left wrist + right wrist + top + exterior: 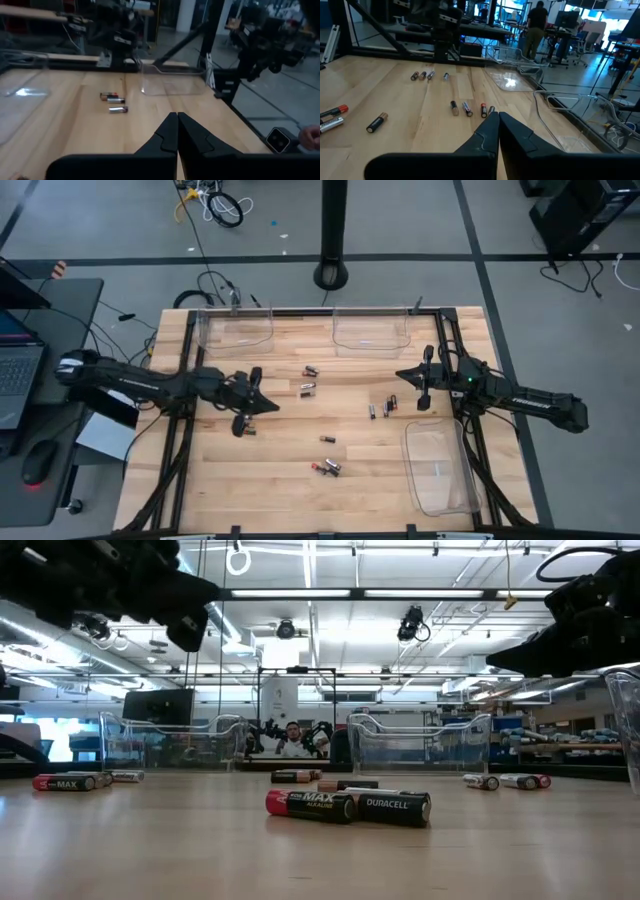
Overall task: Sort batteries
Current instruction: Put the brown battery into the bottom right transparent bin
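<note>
- Wooden table (250, 470): pale plank top in a dark frame, seen whole from above
- Left arm (140, 380): reaches in from the table's left side and hangs above the wood in the high view
- Right arm (520, 395): reaches in from the table's right side, above the edge by the near tray
- Clear trays: two stand along the far edge, one toward the left (238, 330) and one toward the middle (372, 332); a third (440, 465) lies by the right edge, nearer the camera side (all three look bare in the high view)
- Left gripper (272, 406): fingers (167, 135) clenched together, nothing between them, tip pointing toward the table's centre
- Right gripper (402, 374): fingers (490, 131) likewise pressed together on nothing, tip pointing toward the centre, near the cluster of cells
- Batteries: all lie loose on the bare wood, none in a tray; a pair (309, 370) and a single cell (308, 389) sit toward the far middle, a small cluster (384, 408) lies just left of the right gripper, one cell (327, 439) lies alone near the centre, and two more (326, 468) rest touching toward the near side (the low view shows this red-and-black pair (345, 806) end to end)
</note>
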Motion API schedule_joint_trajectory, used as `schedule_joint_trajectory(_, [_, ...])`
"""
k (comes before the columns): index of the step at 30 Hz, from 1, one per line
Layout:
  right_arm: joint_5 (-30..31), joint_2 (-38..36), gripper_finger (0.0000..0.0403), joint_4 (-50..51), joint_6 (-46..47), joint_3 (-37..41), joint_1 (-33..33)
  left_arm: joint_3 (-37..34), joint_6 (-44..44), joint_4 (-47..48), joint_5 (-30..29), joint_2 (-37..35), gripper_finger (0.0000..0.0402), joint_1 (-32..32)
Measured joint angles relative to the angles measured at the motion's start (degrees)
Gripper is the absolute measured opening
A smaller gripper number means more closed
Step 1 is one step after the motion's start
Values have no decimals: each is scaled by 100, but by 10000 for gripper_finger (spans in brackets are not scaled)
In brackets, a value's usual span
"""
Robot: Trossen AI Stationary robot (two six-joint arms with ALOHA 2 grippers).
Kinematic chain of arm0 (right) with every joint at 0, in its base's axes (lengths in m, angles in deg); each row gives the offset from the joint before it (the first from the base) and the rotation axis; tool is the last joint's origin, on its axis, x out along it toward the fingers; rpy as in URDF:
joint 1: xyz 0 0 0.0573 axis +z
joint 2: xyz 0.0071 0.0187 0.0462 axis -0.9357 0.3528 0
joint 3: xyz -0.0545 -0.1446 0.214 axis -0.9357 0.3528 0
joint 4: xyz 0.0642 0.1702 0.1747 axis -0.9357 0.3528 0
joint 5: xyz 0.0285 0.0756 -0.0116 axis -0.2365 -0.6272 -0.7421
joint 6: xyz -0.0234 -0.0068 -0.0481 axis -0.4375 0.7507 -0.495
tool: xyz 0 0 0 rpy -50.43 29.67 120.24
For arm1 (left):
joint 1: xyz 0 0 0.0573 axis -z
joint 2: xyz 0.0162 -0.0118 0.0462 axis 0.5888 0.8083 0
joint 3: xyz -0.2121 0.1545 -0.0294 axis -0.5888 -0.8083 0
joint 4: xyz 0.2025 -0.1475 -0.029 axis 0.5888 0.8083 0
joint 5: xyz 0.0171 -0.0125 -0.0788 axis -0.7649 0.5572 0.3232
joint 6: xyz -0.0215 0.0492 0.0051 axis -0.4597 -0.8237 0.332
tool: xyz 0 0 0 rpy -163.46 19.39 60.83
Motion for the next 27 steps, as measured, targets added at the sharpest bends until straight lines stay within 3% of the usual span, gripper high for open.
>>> schedule_joint_trajectory(14, [0, 0, 22, 0, 1, 1, -1, 1513, 24, 31, -541, 2551, 26, 588])
schedule_joint_trajectory(19, [0, -1, 22, 0, 1, 1, 1, 2068, -123, 568, -439, 3494, 58, 587])
schedule_joint_trajectory(27, [0, -2, 22, 0, 1, 1, -1, 2828, -358, 679, -160, 4754, 133, 592])
